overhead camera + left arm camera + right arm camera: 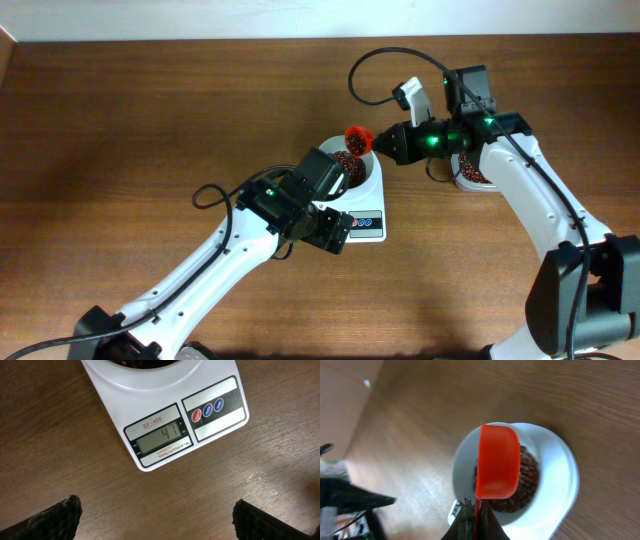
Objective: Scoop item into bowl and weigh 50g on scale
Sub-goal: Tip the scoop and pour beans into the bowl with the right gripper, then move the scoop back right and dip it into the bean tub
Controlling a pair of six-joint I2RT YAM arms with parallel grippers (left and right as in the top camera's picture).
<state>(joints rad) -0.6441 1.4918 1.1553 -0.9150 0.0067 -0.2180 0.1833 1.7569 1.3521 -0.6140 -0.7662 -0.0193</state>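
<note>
While scale [112,395] under bowl [461,462] reads 47: top-up.
Right gripper [476,519] clamped on scoop [497,462] over bowl; left gripper [157,517] agape; we trickle beans [530,475] slowly, few at once.

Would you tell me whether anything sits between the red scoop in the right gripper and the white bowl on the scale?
Nothing visible does. The right gripper holds the red scoop directly over the bowl and the beans in it. The open left gripper hangs in front of the scale.
</note>
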